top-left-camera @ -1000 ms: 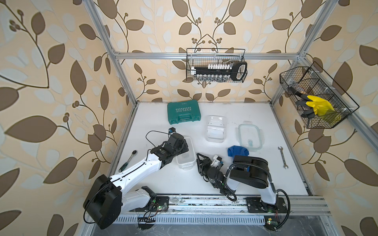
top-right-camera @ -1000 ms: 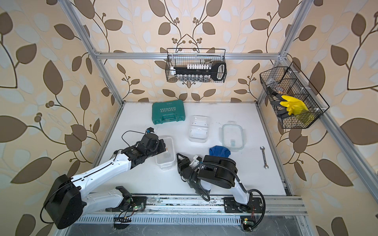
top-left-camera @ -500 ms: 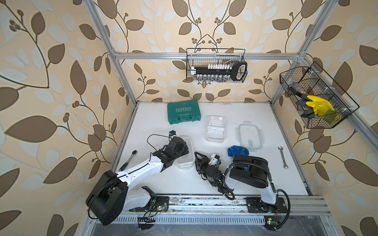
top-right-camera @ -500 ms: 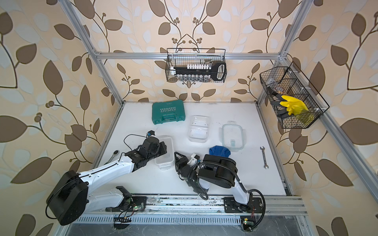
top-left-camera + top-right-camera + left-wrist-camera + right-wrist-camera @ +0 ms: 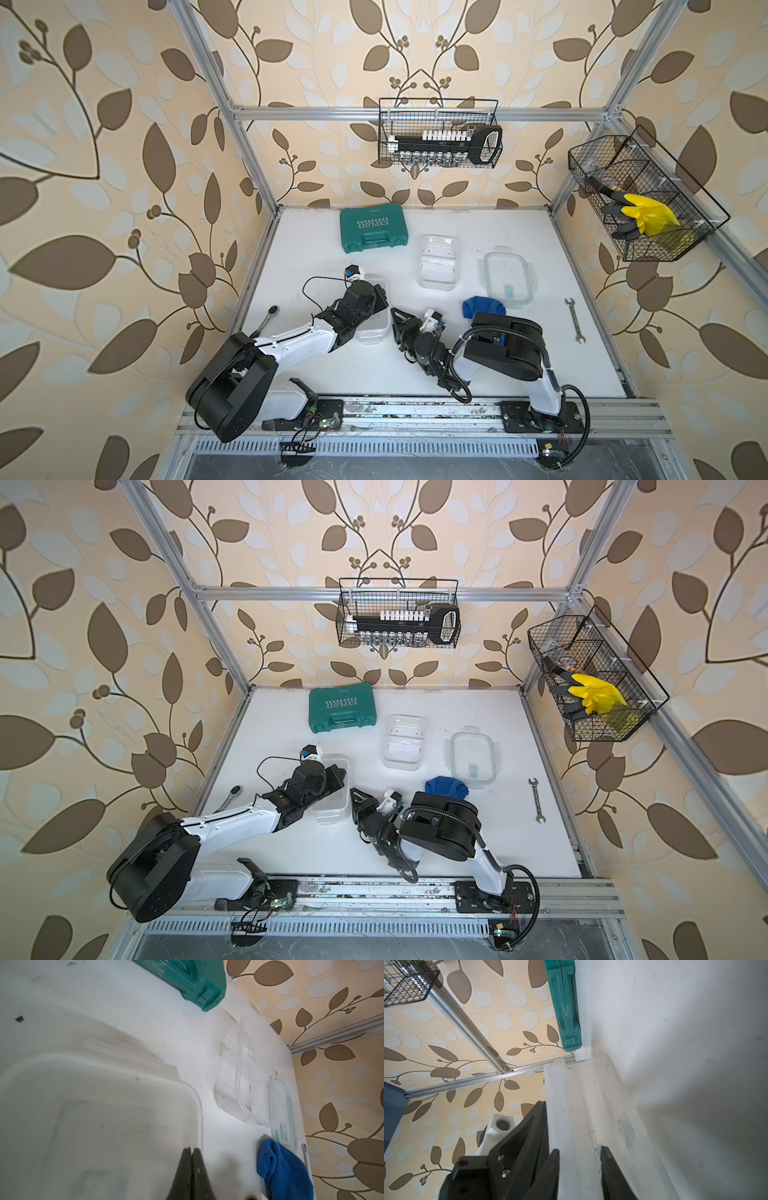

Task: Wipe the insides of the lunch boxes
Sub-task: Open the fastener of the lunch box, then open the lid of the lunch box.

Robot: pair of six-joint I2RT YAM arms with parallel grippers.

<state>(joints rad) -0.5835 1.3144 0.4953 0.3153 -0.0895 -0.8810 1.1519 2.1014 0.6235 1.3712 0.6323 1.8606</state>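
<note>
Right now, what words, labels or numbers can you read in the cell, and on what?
"EXPLOIT": white, upside down in both top views, on the teal case lid.
Faint moulded marks in the lunch box floor, left wrist view: too blurred to read.
No other text shows.

Leaf-patterned walls (image 5: 104, 208) — white tabletop (image 5: 299, 257)

The lunch box (image 5: 375, 331) looks cloudy plastic; cloth (image 5: 484, 306) fuzzy; table (image 5: 311, 257) matt.
</note>
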